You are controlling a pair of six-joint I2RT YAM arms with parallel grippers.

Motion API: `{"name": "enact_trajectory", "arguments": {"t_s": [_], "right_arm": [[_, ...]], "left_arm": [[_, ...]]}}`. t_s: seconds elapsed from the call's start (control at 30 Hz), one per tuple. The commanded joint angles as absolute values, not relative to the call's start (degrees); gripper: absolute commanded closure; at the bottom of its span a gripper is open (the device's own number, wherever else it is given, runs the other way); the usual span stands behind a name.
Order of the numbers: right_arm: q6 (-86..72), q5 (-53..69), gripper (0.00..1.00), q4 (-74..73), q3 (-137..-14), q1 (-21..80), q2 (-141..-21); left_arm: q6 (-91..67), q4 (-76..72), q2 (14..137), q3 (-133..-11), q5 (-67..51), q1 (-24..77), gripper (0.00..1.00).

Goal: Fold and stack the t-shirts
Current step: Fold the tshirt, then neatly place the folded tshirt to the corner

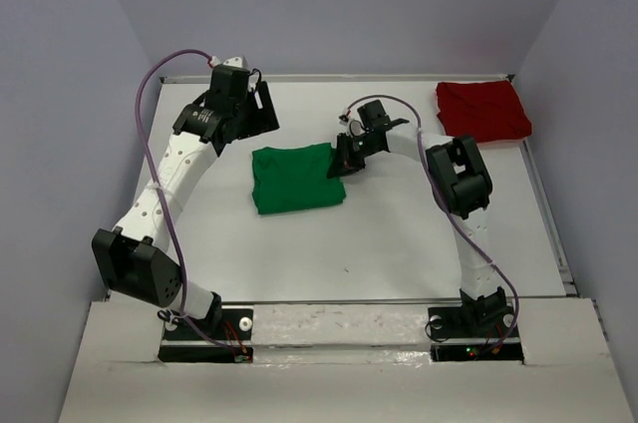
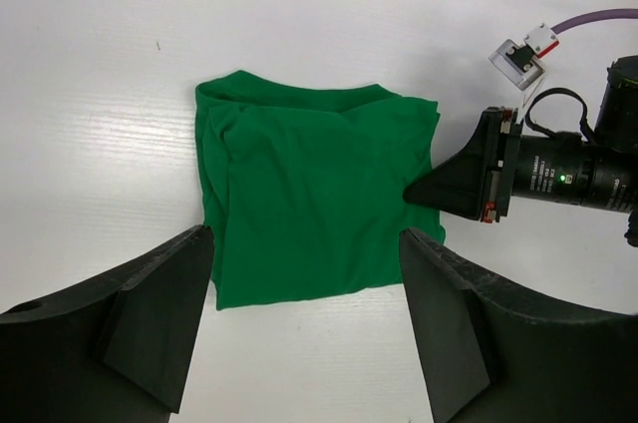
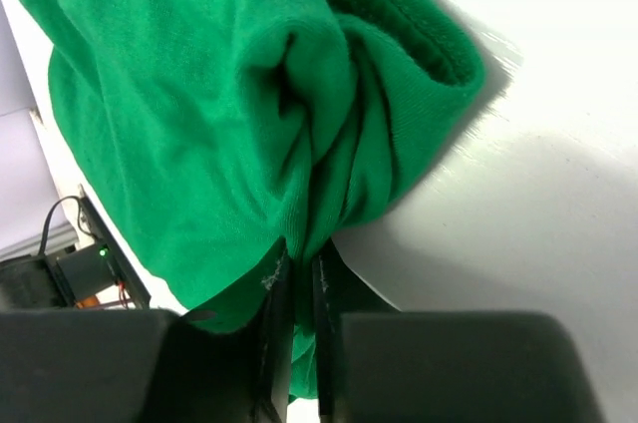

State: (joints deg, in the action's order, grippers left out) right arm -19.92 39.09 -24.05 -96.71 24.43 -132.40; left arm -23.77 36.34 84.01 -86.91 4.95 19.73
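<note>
The right tool [image 3: 296, 278] pinches the green t-shirt [image 3: 179, 114] at the edge nearest it, probably to carry it; the left tool [image 2: 304, 273] hovers spread above.

No readable text, brand, number or sign on any surface. White connector tag [image 2: 523, 54] at purple cable [image 2: 598, 19] end: marks too small, illegible.

1. T-shirts: two. One green t-shirt [image 1: 297, 179], one dark red t-shirt [image 1: 482, 110].
2. Robot arms: two. Left arm [image 1: 169, 184], right arm [image 1: 461, 194].
3. Grippers: two. Left gripper [image 1: 261, 116], right gripper [image 1: 339, 162]; two fingers each.
4. Purple cables: two. Left cable [image 1: 143, 94], right cable [image 1: 379, 98], one per arm.
5. Arm bases: two. Left base [image 1: 204, 333], right base [image 1: 477, 328].
6. Table [image 1: 399, 243]: one.
</note>
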Motion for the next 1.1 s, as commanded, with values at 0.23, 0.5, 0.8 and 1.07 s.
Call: {"name": "enact_trajectory", "arguments": {"t_s": [0.23, 0.5, 0.8, 1.07], "right_arm": [[-17.8, 25.0, 1.0, -27.9, -91.6, 25.5, -131.0], [-14.9, 13.8, 1.0, -35.0, -96.7, 25.5, -129.2], [-12.8, 0.4, 1.0, -43.1, -109.8, 25.5, -128.9], [-5.7, -13.4, 1.0, -44.2, -116.7, 25.5, -131.3]], "left_arm": [[-21.9, 35.3, 80.2, -86.0, 4.6, 18.9, 0.15], [-21.9, 34.8, 79.8, -84.7, 3.8, 18.6, 0.15], [-21.4, 34.9, 79.5, -84.6, 3.7, 18.5, 0.15], [-21.7, 33.2, 79.4, -81.9, 2.2, 18.5, 0.15]]}}
